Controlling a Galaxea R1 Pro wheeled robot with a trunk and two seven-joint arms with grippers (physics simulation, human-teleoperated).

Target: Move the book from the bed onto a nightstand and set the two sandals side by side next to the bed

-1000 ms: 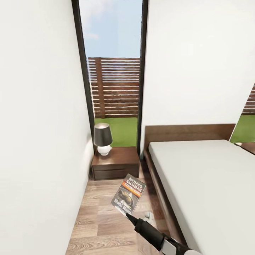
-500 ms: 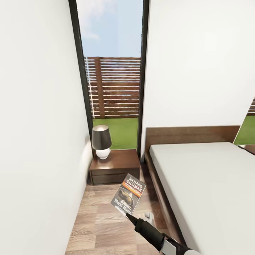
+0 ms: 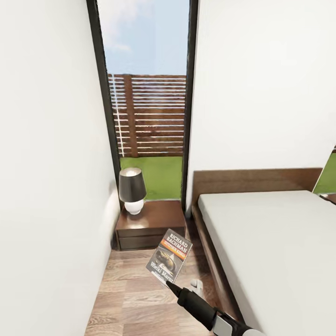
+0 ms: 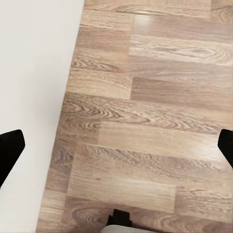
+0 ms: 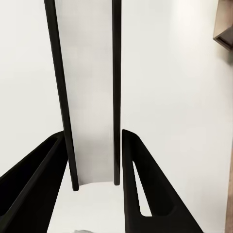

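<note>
Room: a bedroom with white walls, a wood-plank floor and a tall dark-framed window looking onto grass and a slatted wooden fence
Right arm: it reaches up from the lower right of the head view, black forearm slanting toward the upper left, with the right claw at its tip
Right claw: closed on the lower edge of the book, pinching it between its two black fingers
Book: held in the air above the floor, tilted with its cover facing the head camera; orange and white lettering and a dark picture show on it; it hangs in the narrow aisle between the left wall and the bed, just short of the nightstand
Nightstand: low, dark brown, with drawers, standing below the window between the wall and the bed's headboard
Lamp: dark shade on a round white base, on the left part of the nightstand's top
Bed: pale grey mattress in a dark wooden frame, to the right of the book
Left claw: open, its two black fingertips wide apart at opposite edges of the left wrist view, pointing down at the floor beside a white wall
Sandals: cannot tell where they are
</note>
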